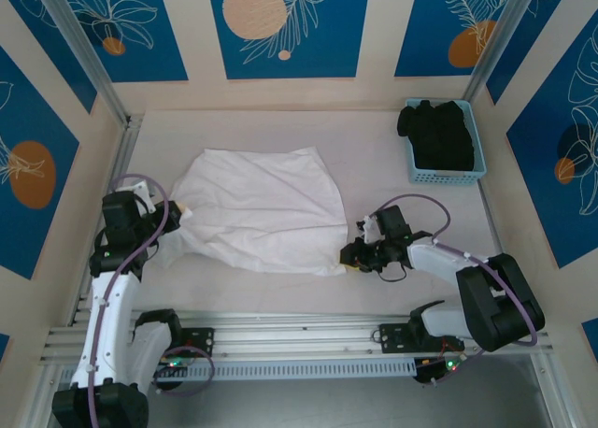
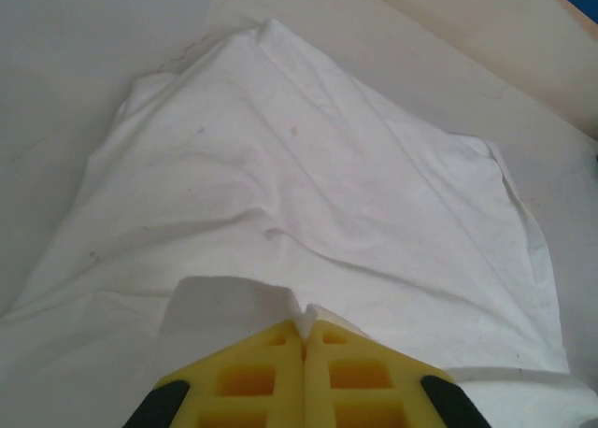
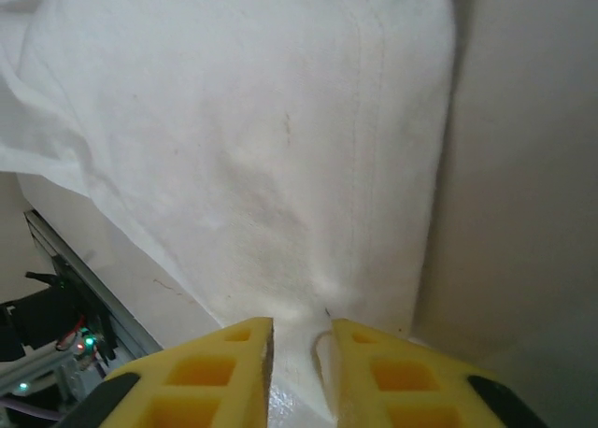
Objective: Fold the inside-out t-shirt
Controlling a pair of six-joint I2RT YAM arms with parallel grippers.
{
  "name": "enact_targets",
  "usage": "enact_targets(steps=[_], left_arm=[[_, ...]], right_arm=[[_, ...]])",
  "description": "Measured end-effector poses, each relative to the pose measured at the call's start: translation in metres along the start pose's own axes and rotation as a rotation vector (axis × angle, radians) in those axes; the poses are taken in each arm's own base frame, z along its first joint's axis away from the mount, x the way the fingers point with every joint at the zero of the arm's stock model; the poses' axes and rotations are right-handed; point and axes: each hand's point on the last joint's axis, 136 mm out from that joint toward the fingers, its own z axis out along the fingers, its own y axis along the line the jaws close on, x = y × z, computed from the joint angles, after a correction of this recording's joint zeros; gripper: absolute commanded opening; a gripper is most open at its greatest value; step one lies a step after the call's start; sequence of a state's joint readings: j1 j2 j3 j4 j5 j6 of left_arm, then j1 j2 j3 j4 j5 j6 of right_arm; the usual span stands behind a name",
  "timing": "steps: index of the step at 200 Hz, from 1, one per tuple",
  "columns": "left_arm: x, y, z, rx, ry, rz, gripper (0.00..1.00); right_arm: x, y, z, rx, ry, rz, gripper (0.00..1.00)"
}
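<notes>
I see the left gripper point(image 2: 304, 330) pressed together, pinching the left edge of the white t-shirt point(image 1: 262, 208). The shirt lies mid-table with bare table point(image 1: 280, 292) around it. The right gripper point(image 3: 301, 339) stands slightly parted astride the right hem. The blue basket point(image 1: 447, 171) sits well apart, far right.

Soft, even overhead light is filling the top view, shadows falling faint. White t-shirt point(image 2: 308, 185) is nearly washing out in both wrist views; right gripper fingers point(image 3: 196, 372) are blurring close to the lens.
</notes>
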State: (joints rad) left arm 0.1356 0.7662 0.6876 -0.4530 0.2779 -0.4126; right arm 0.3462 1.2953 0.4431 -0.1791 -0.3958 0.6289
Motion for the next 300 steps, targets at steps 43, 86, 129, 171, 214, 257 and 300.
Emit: enact_targets(steps=[43, 86, 129, 171, 214, 257, 300], left_arm=[[0.000, -0.001, 0.000, 0.006, 0.002, 0.000, 0.00], [0.000, -0.002, -0.001, 0.011, 0.000, 0.001, 0.00], [-0.001, -0.003, -0.001, 0.013, -0.004, 0.003, 0.00], [-0.001, -0.003, -0.001, 0.013, -0.004, 0.003, 0.00], [-0.001, -0.003, -0.001, 0.013, -0.004, 0.003, 0.00], [-0.001, -0.003, -0.001, 0.013, -0.004, 0.003, 0.00], [-0.001, -0.004, -0.003, 0.016, -0.010, 0.005, 0.00]], right_arm=[[0.000, -0.007, 0.006, 0.028, 0.027, 0.028, 0.30], [-0.001, -0.008, 0.008, 0.036, 0.041, 0.037, 0.24], [0.000, -0.005, 0.008, 0.024, 0.050, 0.024, 0.05], [0.000, 0.006, 0.000, -0.015, 0.036, -0.010, 0.00], [-0.001, 0.016, -0.012, -0.033, 0.000, -0.034, 0.01], [0.010, 0.003, -0.008, -0.005, 0.035, 0.017, 0.14], [0.015, -0.003, -0.004, 0.012, 0.061, 0.047, 0.21]])
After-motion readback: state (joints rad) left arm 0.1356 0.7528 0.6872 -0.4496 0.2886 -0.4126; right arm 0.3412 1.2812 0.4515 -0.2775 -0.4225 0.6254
